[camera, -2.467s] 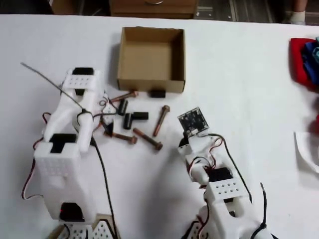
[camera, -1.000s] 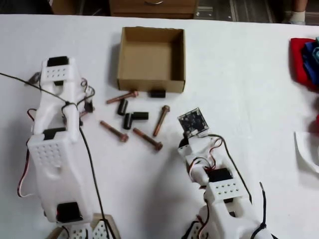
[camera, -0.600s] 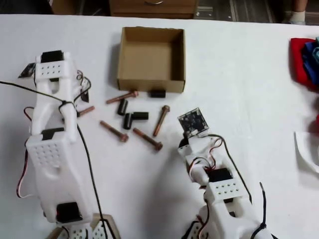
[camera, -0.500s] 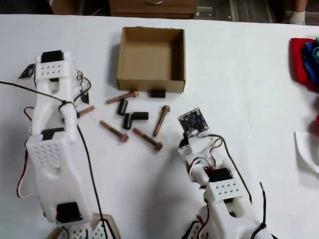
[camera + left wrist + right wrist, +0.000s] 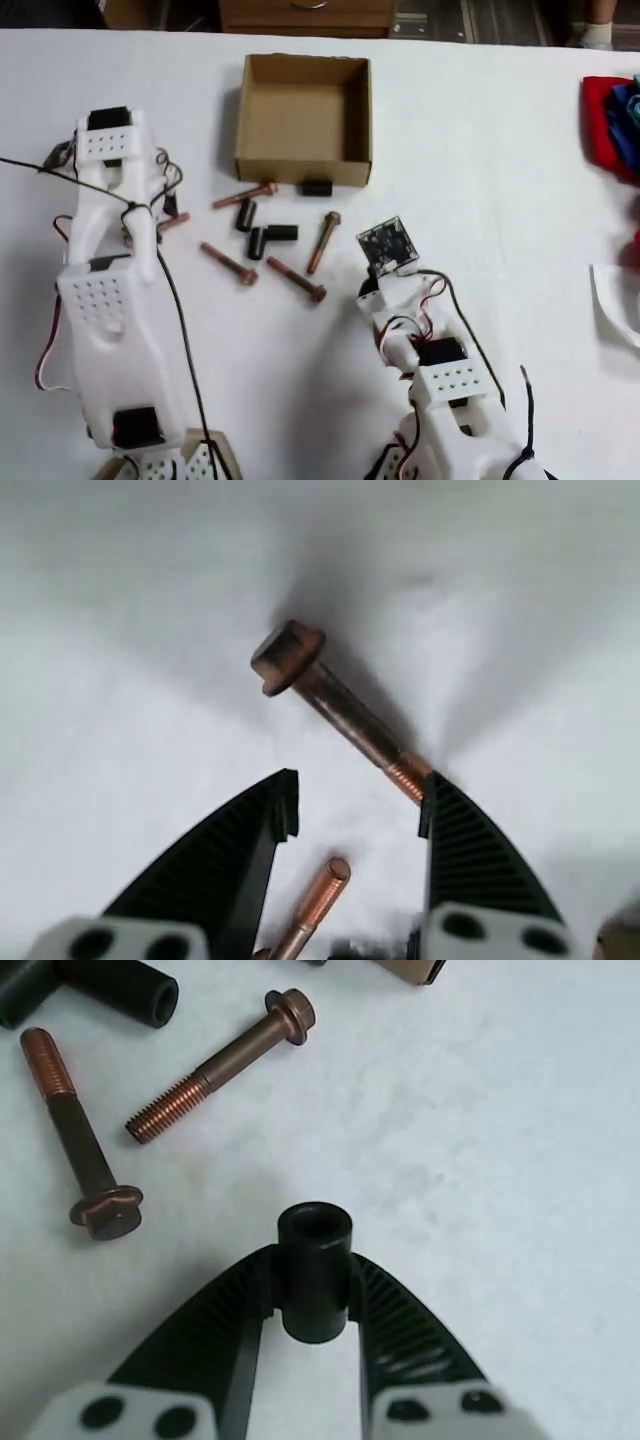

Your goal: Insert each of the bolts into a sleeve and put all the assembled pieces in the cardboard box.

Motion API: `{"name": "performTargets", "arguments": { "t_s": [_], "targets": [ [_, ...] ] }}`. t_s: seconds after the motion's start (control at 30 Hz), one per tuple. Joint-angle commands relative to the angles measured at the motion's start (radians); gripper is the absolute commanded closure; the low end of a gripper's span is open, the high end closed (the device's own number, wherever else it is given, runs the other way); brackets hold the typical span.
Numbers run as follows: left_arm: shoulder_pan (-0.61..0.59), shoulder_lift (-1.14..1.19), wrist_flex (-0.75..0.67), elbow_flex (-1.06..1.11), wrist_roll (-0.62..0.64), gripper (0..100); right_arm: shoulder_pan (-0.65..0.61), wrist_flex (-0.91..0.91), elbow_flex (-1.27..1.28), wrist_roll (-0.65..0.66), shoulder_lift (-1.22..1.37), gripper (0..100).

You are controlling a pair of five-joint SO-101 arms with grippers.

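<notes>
Bolts [image 5: 296, 279] lie scattered on the table [image 5: 500, 150] in front of the cardboard box [image 5: 290, 170] — one bolt [image 5: 172, 222] is half hidden by the left arm [image 5: 110, 300]. The left gripper [image 5: 358, 790] gapes wide, a copper bolt [image 5: 340, 705] with its threaded end against one finger (a second bolt [image 5: 318, 895] is cut off between the fingers). The right gripper [image 5: 314, 1265] clamps an upright black sleeve [image 5: 314, 1228].

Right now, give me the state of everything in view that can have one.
Cardboard box, open-topped, empty.
Left tool, open.
Bolt in front of it, bare, not clamped.
Right tool, shut on a sleeve.
That sleeve, bore empty, sticking out past the fingertips.
Loose sleeves, lying free, no bolts inside.
Loose bolts, lying flat, none sleeved.
</notes>
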Motion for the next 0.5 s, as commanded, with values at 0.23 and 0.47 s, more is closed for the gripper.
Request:
{"name": "performTargets", "arguments": {
  "t_s": [0.23,0.47],
  "targets": [
    [0.000,0.048,0.014,-0.025,-0.393,79,-0.001,-0.019,-0.006,0.000,-0.001,97.8],
    [0.011,0.043,0.055,-0.019,-0.890,78,-0.001,-0.019,-0.006,0.000,-0.001,97.8]
  ]
}}
